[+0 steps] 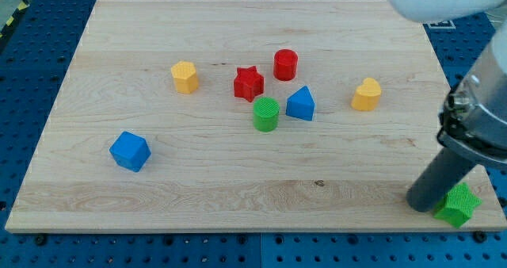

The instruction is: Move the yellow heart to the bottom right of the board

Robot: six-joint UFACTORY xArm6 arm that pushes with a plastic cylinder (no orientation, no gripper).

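Yellow heart sits on the wooden tabletop toward the view's right, a little above the middle, well apart from every other block. My tip rests down at the view's bottom right, just beside the green star, possibly touching it; the rod's dark bulk hides the contact, so I cannot tell. No jaws exist on this rig, only the rod, so nothing is clamped or spread.

Nearest the heart on its left is the blue triangular block, with the green cylinder, red star and red cylinder clustered beyond it. The yellow hexagon and blue cube lie far off on the view's left.

To do the step well, I judge the tip should travel round to the heart's upper left side without clipping the blue block, then push along a straight line toward the bottom right corner. Contact should land behind the heart's centre, since an off-centre shove on its lobed shape will likely spin it aside. The green star already occupies that corner, so the push should end short of it or beside it, and stop before the tabletop's edge.
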